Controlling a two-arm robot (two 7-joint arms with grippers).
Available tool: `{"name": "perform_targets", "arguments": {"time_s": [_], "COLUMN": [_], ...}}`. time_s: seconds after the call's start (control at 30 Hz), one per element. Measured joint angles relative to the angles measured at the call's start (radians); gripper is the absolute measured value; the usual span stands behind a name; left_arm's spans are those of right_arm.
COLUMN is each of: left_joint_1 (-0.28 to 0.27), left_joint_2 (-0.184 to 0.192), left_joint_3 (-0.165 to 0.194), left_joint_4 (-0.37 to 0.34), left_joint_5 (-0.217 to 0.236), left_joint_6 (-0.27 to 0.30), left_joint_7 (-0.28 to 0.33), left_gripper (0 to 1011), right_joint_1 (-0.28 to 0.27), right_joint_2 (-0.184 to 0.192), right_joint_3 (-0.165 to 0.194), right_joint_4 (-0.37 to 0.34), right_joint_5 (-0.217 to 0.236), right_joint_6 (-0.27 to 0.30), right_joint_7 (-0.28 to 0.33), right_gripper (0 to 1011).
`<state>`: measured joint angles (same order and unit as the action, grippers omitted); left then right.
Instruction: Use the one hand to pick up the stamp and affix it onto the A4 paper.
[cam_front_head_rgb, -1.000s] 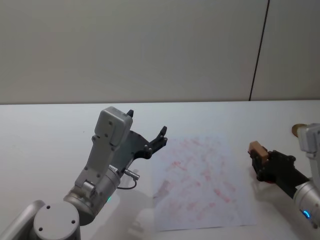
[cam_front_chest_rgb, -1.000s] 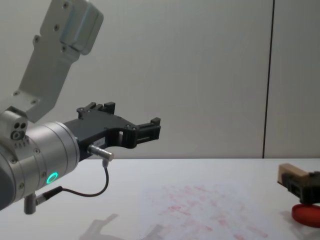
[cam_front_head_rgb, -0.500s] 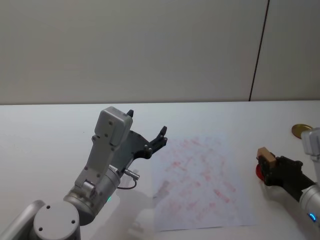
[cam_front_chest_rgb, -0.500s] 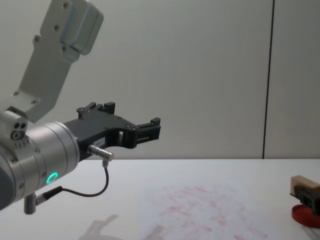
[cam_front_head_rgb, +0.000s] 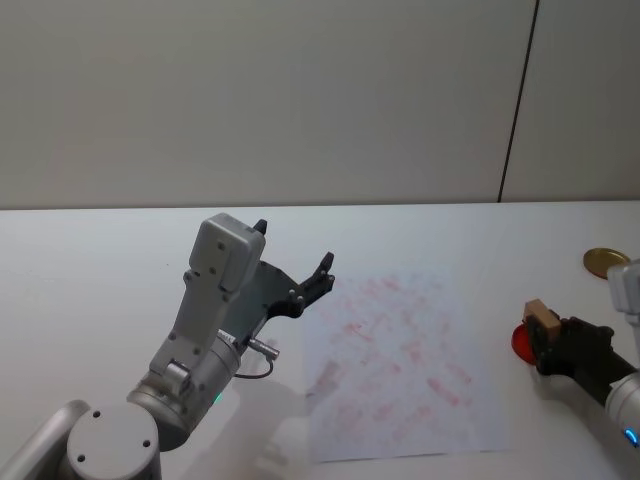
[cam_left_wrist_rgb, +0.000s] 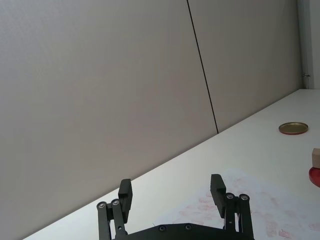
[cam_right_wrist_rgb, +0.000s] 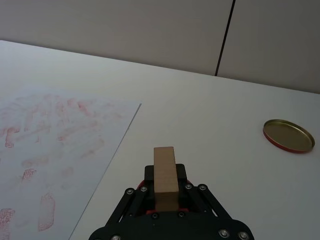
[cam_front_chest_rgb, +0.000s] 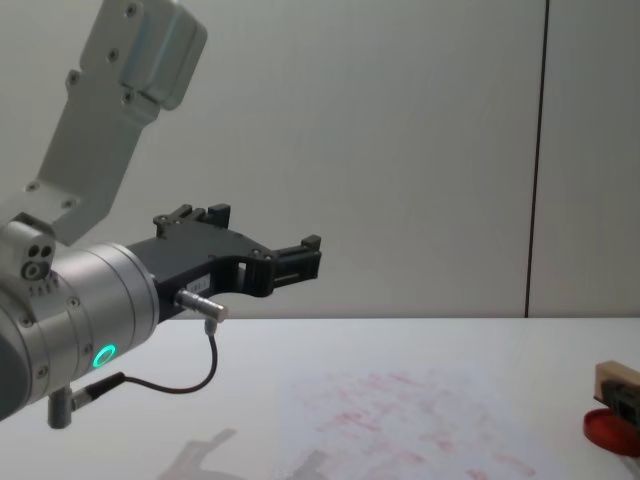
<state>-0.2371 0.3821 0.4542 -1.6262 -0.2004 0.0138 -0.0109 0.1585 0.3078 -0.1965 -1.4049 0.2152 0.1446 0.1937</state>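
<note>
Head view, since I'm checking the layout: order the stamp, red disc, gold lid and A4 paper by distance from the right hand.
1. stamp, held in the right hand
2. red disc, directly beneath it
3. A4 paper, on its left
4. gold lid, farther back

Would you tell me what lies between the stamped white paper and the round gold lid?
In the head view, the red ink pad and the right gripper holding the wooden stamp.

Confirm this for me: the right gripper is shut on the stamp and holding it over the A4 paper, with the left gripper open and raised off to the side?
Not quite. The right gripper is shut on the stamp, but it holds it over the red disc, off the right edge of the A4 paper, as the head view shows. The left gripper is open and raised, as you said.
</note>
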Motion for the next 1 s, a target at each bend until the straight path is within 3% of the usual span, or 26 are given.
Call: {"name": "perform_targets", "arguments": {"time_s": [0.13,0.57,0.9,1.0], "left_joint_1": [0.0,0.0,0.0,0.0], "left_joint_2": [0.0,0.0,0.0,0.0], "left_joint_3": [0.0,0.0,0.0,0.0], "left_joint_4": [0.0,0.0,0.0,0.0], "left_joint_5": [0.0,0.0,0.0,0.0], "left_joint_6": [0.0,0.0,0.0,0.0], "left_joint_7": [0.0,0.0,0.0,0.0], "left_gripper": [993,993,993,993], "right_joint_1": [0.0,0.0,-0.01,-0.013], "right_joint_2": [0.0,0.0,-0.003,-0.004], "right_joint_3": [0.001,0.004,0.003,0.001], "right_joint_4": [0.002,0.007,-0.036,-0.051], "right_joint_5": [-0.001,0.005,0.004,-0.001], "right_joint_6": [0.001,0.004,-0.046,-0.058], "right_joint_7": [-0.001,-0.003,-0.015,-0.02], "right_gripper": [243,664,968,1001]}}
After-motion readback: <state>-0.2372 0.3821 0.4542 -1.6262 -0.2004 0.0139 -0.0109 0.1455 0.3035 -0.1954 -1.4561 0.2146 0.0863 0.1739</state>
